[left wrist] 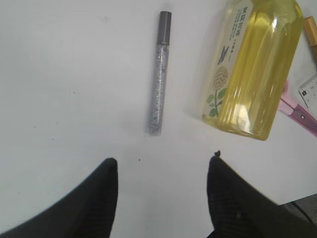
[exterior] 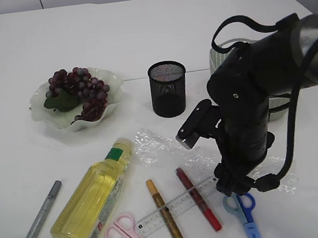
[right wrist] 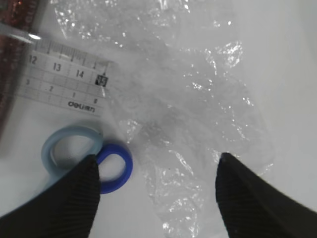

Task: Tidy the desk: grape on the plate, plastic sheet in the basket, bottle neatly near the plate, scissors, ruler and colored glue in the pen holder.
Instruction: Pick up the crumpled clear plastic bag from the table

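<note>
While the grapes (exterior: pixel 77 94) already sit on the plate (exterior: pixel 43 118) toward the desk's (exterior: pixel 155 33) left edge, the black mesh pen holder (exterior: pixel 168 88) at the centre looks empty. A basket (exterior: pixel 218 57) stands half hidden behind the right arm. Along the near edge lie the bottle (exterior: pixel 93 198), glue sticks, ruler (exterior: pixel 177 205) and scissors. The right tool (right wrist: pixel 157 171) hangs, jaws apart, over the plastic sheet (right wrist: pixel 193 109). The left tool (left wrist: pixel 162 163) is partly open, above bare desk.

Right claw (right wrist: pixel 156 191) low, jaws spread wide (the left claw (left wrist: pixel 162 193) higher, partly open).
</note>
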Available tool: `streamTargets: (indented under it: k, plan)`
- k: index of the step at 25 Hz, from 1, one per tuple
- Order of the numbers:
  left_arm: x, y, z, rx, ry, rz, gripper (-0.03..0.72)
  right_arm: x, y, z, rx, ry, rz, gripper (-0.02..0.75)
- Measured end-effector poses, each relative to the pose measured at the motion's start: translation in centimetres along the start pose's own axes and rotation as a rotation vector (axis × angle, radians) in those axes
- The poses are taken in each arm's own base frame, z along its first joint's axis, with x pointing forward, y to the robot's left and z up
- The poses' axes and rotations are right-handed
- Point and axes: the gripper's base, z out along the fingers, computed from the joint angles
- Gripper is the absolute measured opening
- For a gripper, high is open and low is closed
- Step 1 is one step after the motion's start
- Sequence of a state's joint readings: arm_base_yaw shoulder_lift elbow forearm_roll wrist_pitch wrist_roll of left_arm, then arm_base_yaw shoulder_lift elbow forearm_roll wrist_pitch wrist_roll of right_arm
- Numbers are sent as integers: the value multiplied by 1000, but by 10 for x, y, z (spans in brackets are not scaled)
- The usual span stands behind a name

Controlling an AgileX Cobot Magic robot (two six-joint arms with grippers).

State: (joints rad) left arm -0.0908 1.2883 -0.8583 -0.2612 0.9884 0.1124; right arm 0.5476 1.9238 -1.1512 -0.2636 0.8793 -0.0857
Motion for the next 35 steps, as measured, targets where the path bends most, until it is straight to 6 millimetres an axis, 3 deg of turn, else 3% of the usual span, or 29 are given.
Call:
streamTargets:
  k: [11,27,32,35]
  plan:
    - [0,0,0,-1,-5,-2,424,-1,-2,5,28,5,-15,535]
    - [-1,0,0,1,-6,-3,424,-4,-3,4,40,-27,9,13]
    - [-1,0,0,1,-6,-3,424,-4,-4,4,47,-31,18,-15]
    - [-1,0,0,1,-7,-3,424,-4,-5,-2,52,-50,38,18]
